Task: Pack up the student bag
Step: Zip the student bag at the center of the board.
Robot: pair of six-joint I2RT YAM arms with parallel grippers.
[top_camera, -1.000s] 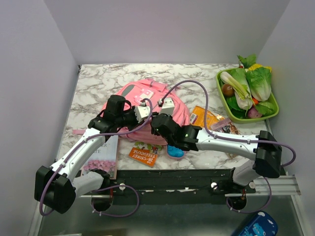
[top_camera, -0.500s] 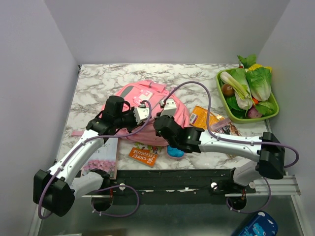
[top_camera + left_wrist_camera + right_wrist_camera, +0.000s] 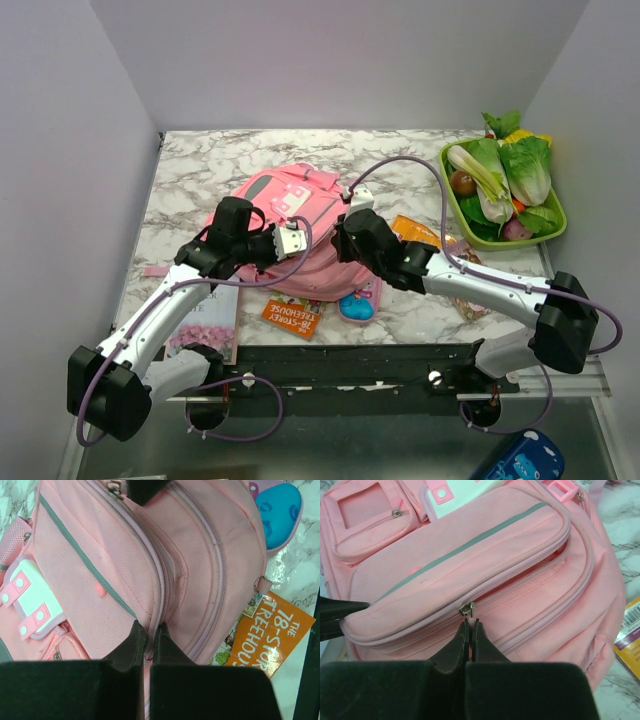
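Observation:
The pink student bag (image 3: 300,225) lies in the middle of the marble table, white flap patch up; it fills the left wrist view (image 3: 125,555) and the right wrist view (image 3: 470,555). My left gripper (image 3: 148,627) is shut on a fold of the bag's fabric at a zip seam on its left side. My right gripper (image 3: 470,622) is shut on the pull tab of a metal zip slider (image 3: 466,608) on the main pocket. In the top view the left gripper (image 3: 290,240) and right gripper (image 3: 345,232) sit over the bag's near half.
An orange book (image 3: 292,317) and a blue-pink pencil case (image 3: 357,307) lie at the bag's near edge. A pale book (image 3: 205,320) lies at front left. Orange snack packets (image 3: 420,238) lie to the right. A green tray (image 3: 548,232) of vegetables stands at back right.
My right gripper has moved right and away from me along the bag with the zip pull, and the bag has shifted and spread toward the front. The left gripper stays clamped on the bag.

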